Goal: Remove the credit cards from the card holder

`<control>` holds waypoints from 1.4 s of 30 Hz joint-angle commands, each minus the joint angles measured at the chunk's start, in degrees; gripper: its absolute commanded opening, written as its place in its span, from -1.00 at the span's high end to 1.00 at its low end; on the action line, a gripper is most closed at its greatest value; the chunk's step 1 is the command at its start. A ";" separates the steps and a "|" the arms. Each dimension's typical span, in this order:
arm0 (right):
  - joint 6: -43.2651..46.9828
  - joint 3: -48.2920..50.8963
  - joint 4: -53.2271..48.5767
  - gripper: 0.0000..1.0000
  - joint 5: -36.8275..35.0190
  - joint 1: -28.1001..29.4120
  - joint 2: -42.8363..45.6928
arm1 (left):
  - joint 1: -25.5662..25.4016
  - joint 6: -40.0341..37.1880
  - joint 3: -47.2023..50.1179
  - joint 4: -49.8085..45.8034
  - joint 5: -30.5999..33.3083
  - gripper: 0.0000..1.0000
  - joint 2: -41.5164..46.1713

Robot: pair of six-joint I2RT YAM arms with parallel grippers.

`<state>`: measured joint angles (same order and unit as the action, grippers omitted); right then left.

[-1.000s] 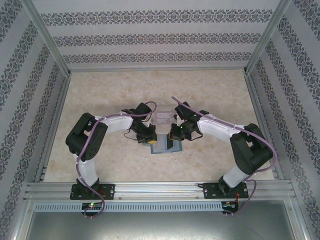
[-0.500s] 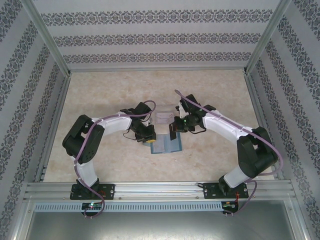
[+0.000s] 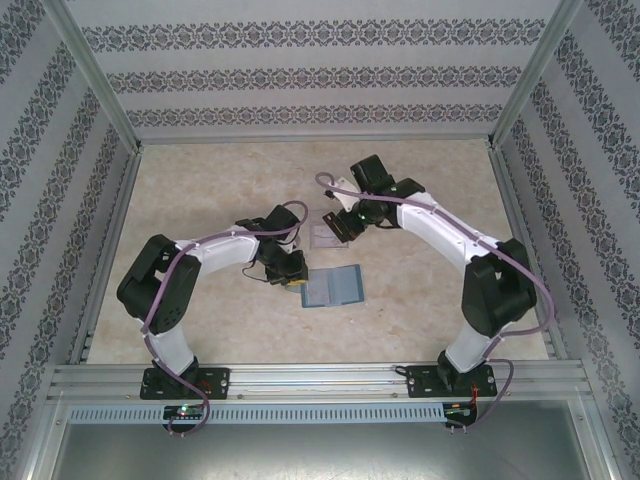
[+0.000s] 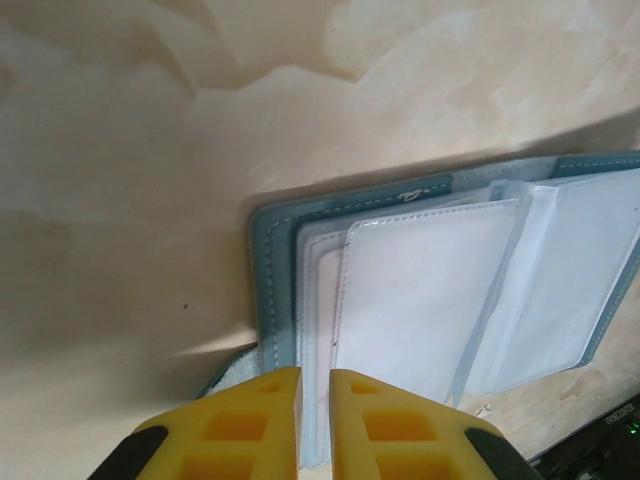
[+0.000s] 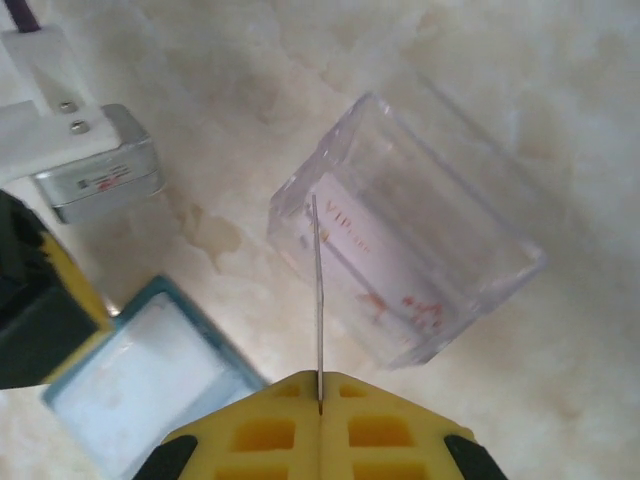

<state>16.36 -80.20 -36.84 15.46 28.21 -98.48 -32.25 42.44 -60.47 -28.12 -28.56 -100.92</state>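
Left gripper (image 3: 293, 278) (image 4: 315, 382): yellow fingers (image 4: 235, 425) stand a narrow slit apart. The near edge of the card holder (image 3: 333, 288) (image 4: 420, 300) runs into that slit. Whether the edge is pinched cannot be told.

Card holder lies open and flat on the table (image 3: 230, 180), directly ahead of the left fingertips and spreading to their right. Teal border outside, clear sleeves with pale contents inside.

Right gripper (image 3: 340, 228) (image 5: 320, 388): jaws closed flat on one credit card (image 5: 317, 300). The card is seen edge-on, a thin line standing straight out from the fingertips. Its face is not readable.

Clear plastic tray (image 3: 322, 238) (image 5: 500, 260) sits beyond the right fingertips, under the card's far end. One pale printed card (image 5: 385, 265) lies inside it. From this hand the card holder (image 5: 150, 380) lies low to the left, apart from the tray
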 commanded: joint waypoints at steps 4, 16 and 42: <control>22.51 -11.53 -9.85 1.00 -3.30 -0.61 -7.28 | -0.49 -0.46 1.78 -1.85 2.00 0.65 2.96; 37.34 -30.33 -24.74 1.00 -3.86 -0.70 -19.84 | -0.28 0.10 3.55 -2.02 3.24 0.51 5.12; 44.55 -49.23 -38.39 0.98 -1.63 -0.96 -36.21 | -0.19 0.40 2.98 -4.84 5.14 0.51 5.83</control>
<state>59.59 -127.74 -71.92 12.08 27.83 -133.19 -32.25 42.48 -57.60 -30.72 -24.71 -96.60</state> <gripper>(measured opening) 0.058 0.247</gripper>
